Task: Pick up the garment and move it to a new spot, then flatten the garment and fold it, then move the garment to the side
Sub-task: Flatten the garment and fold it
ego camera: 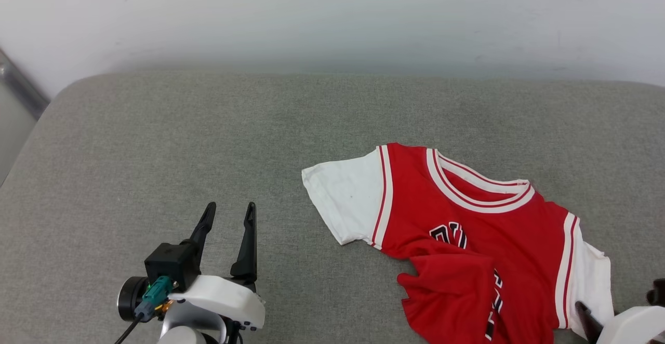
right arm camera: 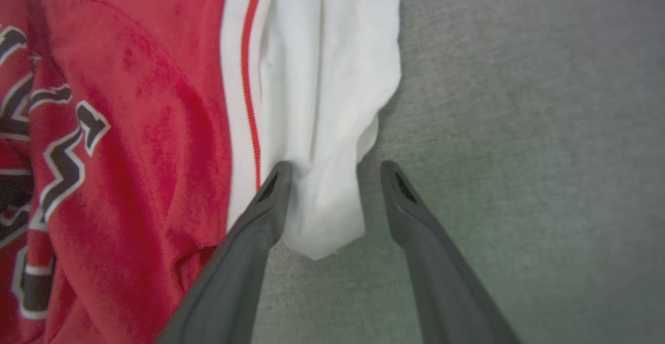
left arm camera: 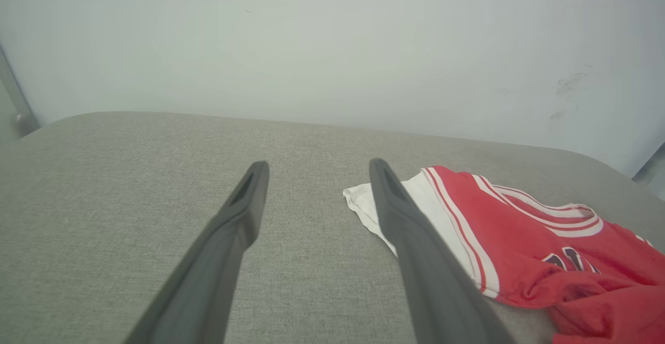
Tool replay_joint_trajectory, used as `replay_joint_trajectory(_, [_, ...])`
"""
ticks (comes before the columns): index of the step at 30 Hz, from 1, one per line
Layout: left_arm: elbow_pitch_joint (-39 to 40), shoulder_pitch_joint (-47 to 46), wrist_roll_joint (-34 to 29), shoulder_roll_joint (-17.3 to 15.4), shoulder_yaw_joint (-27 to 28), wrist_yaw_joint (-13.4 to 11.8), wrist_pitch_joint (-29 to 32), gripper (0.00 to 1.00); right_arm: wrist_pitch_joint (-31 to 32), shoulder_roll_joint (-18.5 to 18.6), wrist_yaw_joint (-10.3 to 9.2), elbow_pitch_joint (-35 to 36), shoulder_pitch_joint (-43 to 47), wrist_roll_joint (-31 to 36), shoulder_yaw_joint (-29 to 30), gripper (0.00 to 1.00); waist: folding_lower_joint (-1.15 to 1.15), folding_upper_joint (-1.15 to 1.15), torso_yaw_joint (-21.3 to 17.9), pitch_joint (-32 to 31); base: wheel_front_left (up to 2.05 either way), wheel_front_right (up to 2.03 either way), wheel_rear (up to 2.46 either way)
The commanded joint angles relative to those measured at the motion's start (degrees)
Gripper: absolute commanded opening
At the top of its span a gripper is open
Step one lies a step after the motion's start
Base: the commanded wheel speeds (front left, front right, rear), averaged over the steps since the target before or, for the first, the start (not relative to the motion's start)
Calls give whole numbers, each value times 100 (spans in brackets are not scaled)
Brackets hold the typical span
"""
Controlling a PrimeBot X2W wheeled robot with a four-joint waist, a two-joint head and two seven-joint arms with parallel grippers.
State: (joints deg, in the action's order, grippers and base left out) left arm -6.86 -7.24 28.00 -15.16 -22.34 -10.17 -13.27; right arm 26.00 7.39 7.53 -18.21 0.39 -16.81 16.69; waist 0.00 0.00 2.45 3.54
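The garment (ego camera: 467,229) lies crumpled on the right half of the grey cushion: red body, white sleeves, striped collar at the far side. Its hem is flipped up over part of the black lettering. My left gripper (ego camera: 230,208) stands open over bare cushion, well left of the left sleeve (ego camera: 345,198). In the left wrist view that gripper (left arm camera: 318,168) is empty, and the garment (left arm camera: 524,240) is beyond its right finger. My right gripper (right arm camera: 335,170) is open with the right white sleeve (right arm camera: 322,100) between its fingers. One dark finger (ego camera: 586,317) shows by that sleeve's edge.
The grey fabric cushion (ego camera: 182,136) spreads wide, with rounded corners at the far left and far right. A pale wall (ego camera: 332,16) rises directly behind it. A grey metal bar (ego camera: 21,89) runs down past the far left corner.
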Motion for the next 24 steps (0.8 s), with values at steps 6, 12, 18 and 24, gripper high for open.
replay_joint_trajectory(6, [49, 110, 34, -112, 33, -55, 64, 100, -1336, -94, -6, 627, -48, 448, 160, 100, 0, 0, -51, -161, 0, 0, 0])
replay_joint_trajectory(12, [38, 281, 89, -172, 62, -137, 136, 100, -2033, -120, -7, 1342, 162, 599, -298, 100, 0, 0, -80, -409, 0, 0, 0])
replay_joint_trajectory(18, [76, 393, 136, -272, 134, -223, 234, 100, -2318, -213, -6, 2043, 406, 621, -734, 100, 0, 0, -124, -507, 0, 0, 0])
replay_joint_trajectory(24, [119, 236, 175, -450, 191, -285, 548, 100, -2328, -355, -6, 2612, 624, 682, -1122, 100, 0, 0, -319, -462, 0, 0, 0])
